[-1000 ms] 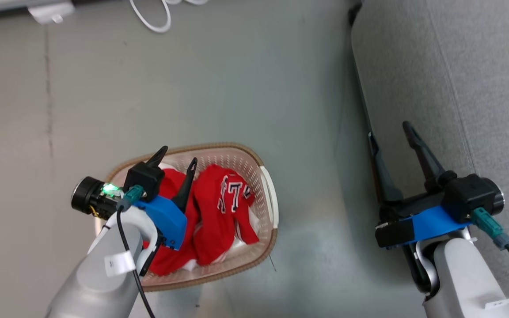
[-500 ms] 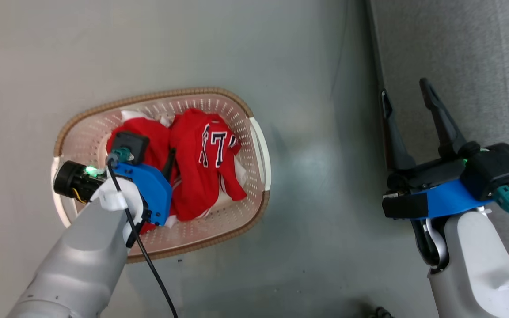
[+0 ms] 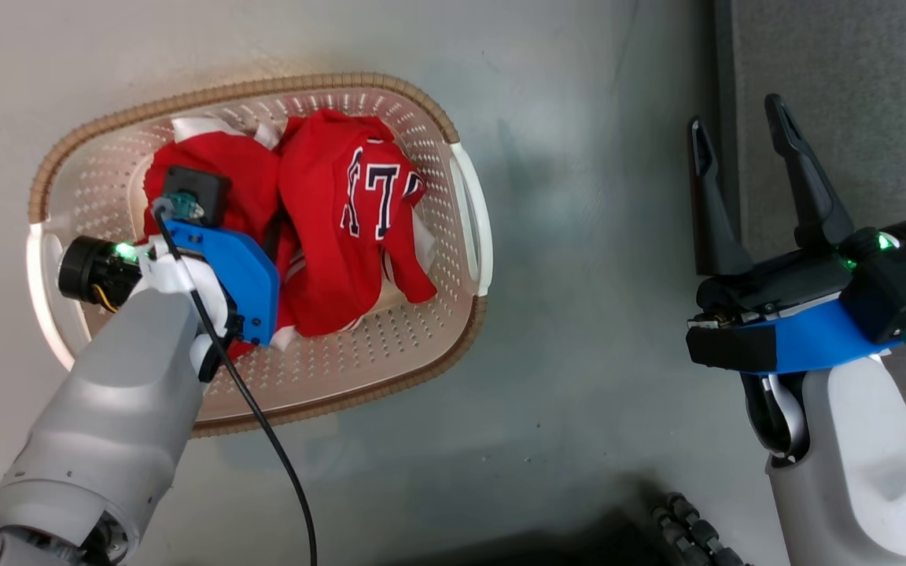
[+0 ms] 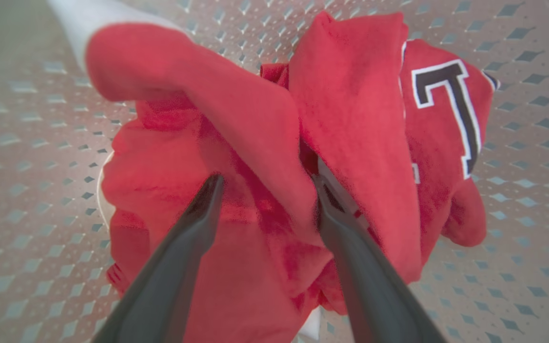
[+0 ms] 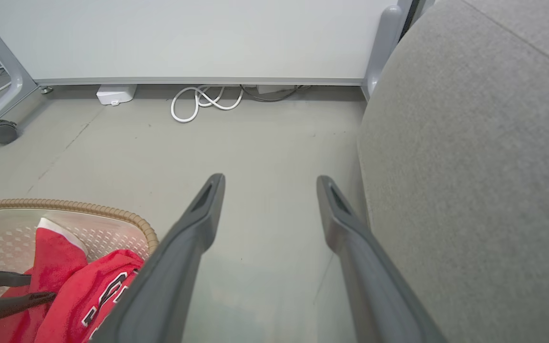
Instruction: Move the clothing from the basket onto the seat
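Down in the basket [image 3: 421,346], your left gripper [image 4: 267,181] is sinking into the clothing [image 3: 327,236].

The seat [image 3: 854,118] is sitting off to your right, well apart from the basket, and both red jerseys are still lying inside it. You are bending closer, so the head view is shifting and the basket is showing larger, though it isn't moving. A second ago the left fingers [image 4: 184,247] were hovering over the basket. Now they are reaching down, spread fully wide, straddling a raised fold of the plain jersey and gripping nothing yet. Your right gripper [image 3: 736,114] is hanging equally wide and empty over the floor [image 5: 265,138] by the seat's edge. Closing on that fold is looking like your next step.
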You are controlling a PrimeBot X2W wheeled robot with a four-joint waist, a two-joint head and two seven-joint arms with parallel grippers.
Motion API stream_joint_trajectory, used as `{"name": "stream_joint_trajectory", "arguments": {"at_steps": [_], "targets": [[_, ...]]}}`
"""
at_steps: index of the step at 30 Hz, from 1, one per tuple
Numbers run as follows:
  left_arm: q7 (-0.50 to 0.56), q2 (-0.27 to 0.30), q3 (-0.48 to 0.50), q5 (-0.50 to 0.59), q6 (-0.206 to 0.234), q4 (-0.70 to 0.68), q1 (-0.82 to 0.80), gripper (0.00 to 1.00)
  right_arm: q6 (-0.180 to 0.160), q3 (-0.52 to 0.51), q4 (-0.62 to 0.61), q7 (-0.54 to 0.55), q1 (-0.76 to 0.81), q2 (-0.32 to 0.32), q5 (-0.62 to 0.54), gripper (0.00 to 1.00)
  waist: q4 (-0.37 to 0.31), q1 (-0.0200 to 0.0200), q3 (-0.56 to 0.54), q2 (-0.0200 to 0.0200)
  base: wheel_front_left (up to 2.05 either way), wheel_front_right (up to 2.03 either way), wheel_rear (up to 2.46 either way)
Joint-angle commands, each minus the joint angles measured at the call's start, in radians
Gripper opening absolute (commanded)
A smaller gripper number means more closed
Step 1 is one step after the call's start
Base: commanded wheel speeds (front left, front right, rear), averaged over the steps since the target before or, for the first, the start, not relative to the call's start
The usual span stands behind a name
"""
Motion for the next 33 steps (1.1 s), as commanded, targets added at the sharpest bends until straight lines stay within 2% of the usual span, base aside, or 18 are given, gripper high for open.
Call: {"name": "stream_joint_trajectory", "arguments": {"at_steps": [1,10,11,12,13,22,28,33], "targets": [[0.003,0.001,-0.001,-0.006,-0.001,0.007,-0.012,1.00,0.000,0.001,-0.006,-0.003,-0.015,-0.002,0.006,1.00,0.000,-0.0002,0.018,-0.0001,0.00,0.00,0.00],[-0.009,0.006,-0.064,-0.017,-0.001,0.036,-0.074,1.00,0.000,0.005,-0.030,-0.003,-0.017,-0.002,0.011,1.00,-0.010,-0.0002,0.076,-0.0001,0.00,0.00,0.00],[-0.006,0.005,-0.075,-0.016,-0.001,0.040,-0.073,0.95,0.000,0.006,-0.031,-0.003,-0.017,-0.002,0.011,1.00,-0.011,-0.0002,0.078,-0.0001,0.00,0.00,0.00],[-0.009,0.005,-0.080,-0.018,-0.001,0.043,-0.073,0.02,0.000,0.006,-0.031,-0.003,-0.017,-0.002,0.011,1.00,-0.012,-0.0002,0.079,-0.0001,0.00,0.00,0.00],[-0.022,0.006,-0.084,-0.018,-0.001,0.044,-0.078,0.00,0.000,0.006,-0.031,-0.003,-0.018,-0.002,0.012,1.00,-0.013,-0.0002,0.080,-0.0001,0.00,0.00,0.00],[-0.100,-0.015,-0.129,-0.041,-0.001,0.030,-0.065,0.00,0.000,-0.006,-0.024,-0.003,-0.015,-0.002,0.002,1.00,0.007,-0.0002,0.048,-0.0001,0.00,0.00,0.00],[-0.180,-0.022,-0.159,-0.059,-0.001,-0.006,-0.041,0.00,0.000,-0.010,-0.009,-0.003,-0.008,-0.002,-0.007,1.00,0.037,-0.0002,-0.012,-0.0001,0.00,0.00,0.00],[-0.208,-0.024,-0.157,-0.071,-0.001,-0.041,-0.017,0.00,0.000,-0.017,0.007,-0.003,0.010,-0.002,-0.019,1.00,0.068,-0.0002,-0.082,-0.0001,0.00,0.00,0.00]]}}
